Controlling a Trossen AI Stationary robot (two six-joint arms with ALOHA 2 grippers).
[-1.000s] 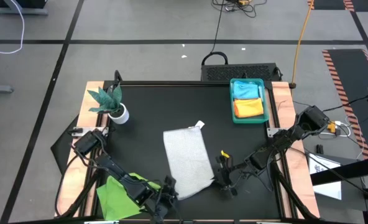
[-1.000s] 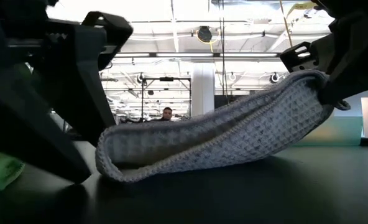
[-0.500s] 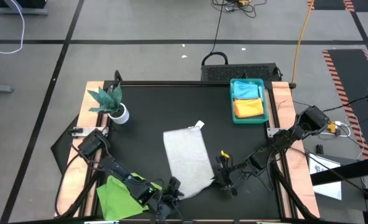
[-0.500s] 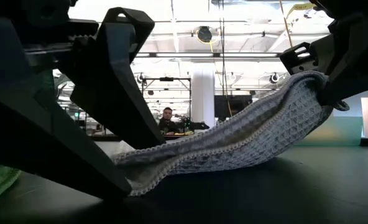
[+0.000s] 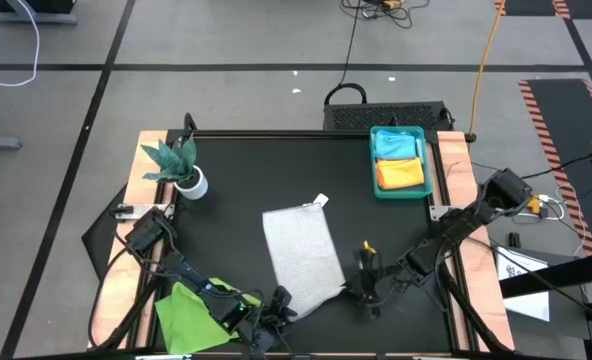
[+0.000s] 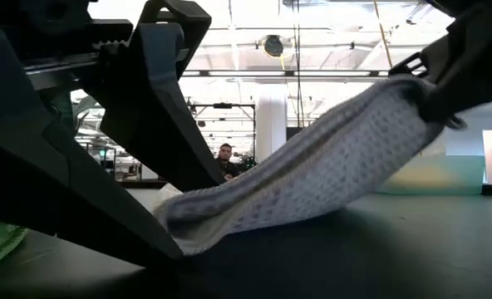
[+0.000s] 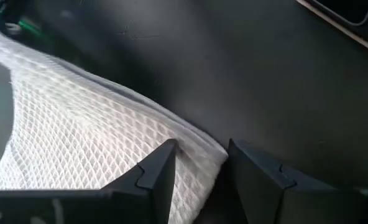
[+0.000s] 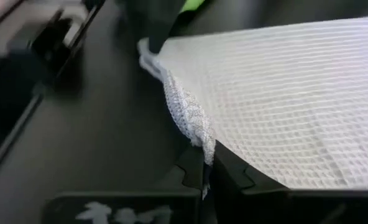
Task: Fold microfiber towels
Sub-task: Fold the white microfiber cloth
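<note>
A white-grey waffle towel (image 5: 301,262) lies folded in the middle of the table. My left gripper (image 5: 274,305) is open at its near left corner (image 7: 190,140), one finger on each side of that corner, low over the table. My right gripper (image 5: 361,290) is shut on the towel's near right corner, which it holds raised; from there the towel (image 6: 312,174) slopes down to the table. A lime green towel (image 5: 191,305) lies bunched on the table at the near left, beside my left arm. My left gripper's fingers (image 7: 156,174) stand astride the towel's near left corner, which lies on the table; whether they touch it I cannot tell. My right gripper pinches the bunched near right corner (image 8: 196,134) between its two fingers, slanting down from the table's right. That corner (image 6: 404,91) is lifted clear and the cloth runs almost straight down to the table.
A teal tray (image 5: 431,165) at the far right holds a pale blue and an orange towel. A small plant in a white pot (image 5: 183,168) stands at the far left. Bare black table lies beyond the towel.
My left gripper has moved in to the right, its open fingers now astride the towel's near left end. That end, resting as a rounded fold before, now lies flat on the table. My right gripper has rolled, and its corner stands slightly higher, the cloth straighter.
</note>
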